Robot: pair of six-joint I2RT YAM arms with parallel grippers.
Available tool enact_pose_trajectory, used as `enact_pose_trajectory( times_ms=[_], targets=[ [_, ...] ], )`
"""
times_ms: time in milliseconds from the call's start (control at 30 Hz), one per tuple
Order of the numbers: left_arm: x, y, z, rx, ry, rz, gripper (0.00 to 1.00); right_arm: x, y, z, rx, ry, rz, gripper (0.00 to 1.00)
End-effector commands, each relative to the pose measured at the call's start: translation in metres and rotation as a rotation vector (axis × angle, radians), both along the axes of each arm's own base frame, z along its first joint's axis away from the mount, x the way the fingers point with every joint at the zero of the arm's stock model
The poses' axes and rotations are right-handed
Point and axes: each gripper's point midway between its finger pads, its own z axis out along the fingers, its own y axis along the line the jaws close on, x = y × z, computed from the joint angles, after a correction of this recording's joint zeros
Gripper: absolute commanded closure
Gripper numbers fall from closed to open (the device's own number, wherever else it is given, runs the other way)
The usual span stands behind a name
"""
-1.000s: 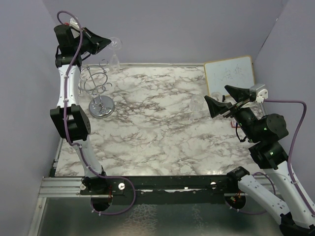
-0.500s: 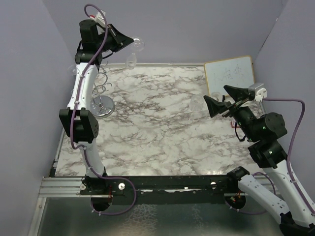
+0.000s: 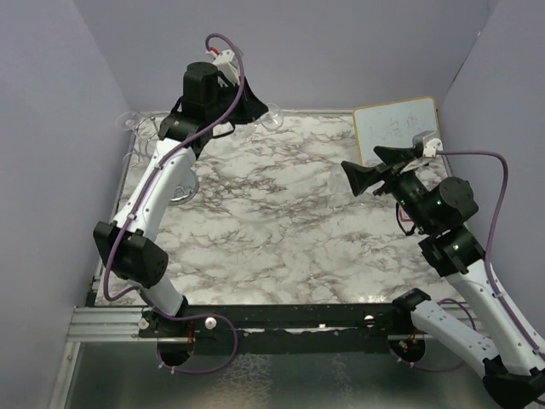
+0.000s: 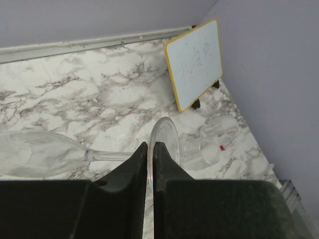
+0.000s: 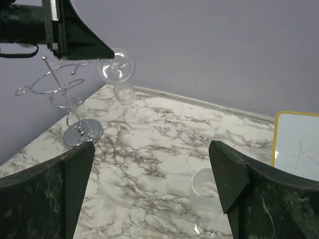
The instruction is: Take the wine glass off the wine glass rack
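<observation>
Wine glass rack (image 3: 185, 192) mostly behind left arm (image 3: 156, 186)

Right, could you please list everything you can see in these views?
wine glass: one, clear, held by its foot in the left gripper, off the rack
wine glass rack: one, chrome, far left of the table
second glass: one, clear, standing on the table near the whiteboard
whiteboard: one, white with a yellow frame, propped at the far right
table: one, white and grey marble
left gripper: one, black, shut on the wine glass
right gripper: one, black, open, above the table's right side
</observation>
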Motion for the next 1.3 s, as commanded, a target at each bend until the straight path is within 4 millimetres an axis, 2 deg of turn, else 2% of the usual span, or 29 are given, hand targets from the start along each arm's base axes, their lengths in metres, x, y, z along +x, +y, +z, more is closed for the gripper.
enact_pose_trajectory(
  times_ms=[0, 100, 300, 600, 967, 1100, 1267],
  targets=[
    [-0.030, -0.004, -0.007, 0.179, -0.122, 0.007, 1.00, 0.001, 0.008, 0.014, 0.043, 0.029, 0.031, 0.00],
    [-0.055, -0.016, -0.017, 0.253, -0.154, -0.021, 1.00, 0.004, 0.014, 0.013, 0.049, 0.064, 0.049, 0.00],
    [-0.099, -0.036, -0.060, 0.435, -0.163, -0.058, 1.00, 0.012, 0.032, 0.004, 0.042, 0.176, 0.112, 0.00],
    [-0.142, -0.037, -0.096, 0.551, -0.173, -0.092, 1.00, 0.030, 0.052, -0.019, 0.036, 0.362, 0.141, 0.00],
    [-0.178, -0.031, -0.118, 0.679, -0.245, -0.146, 1.00, 0.052, 0.075, -0.046, -0.028, 0.517, 0.191, 0.00],
    [-0.193, -0.036, -0.123, 0.719, -0.282, -0.180, 1.00, 0.057, 0.095, -0.058, -0.058, 0.579, 0.279, 0.00],
    [-0.212, -0.044, -0.135, 0.782, -0.319, -0.226, 1.00, 0.054, 0.125, -0.075, -0.101, 0.673, 0.478, 0.00]
  ],
)
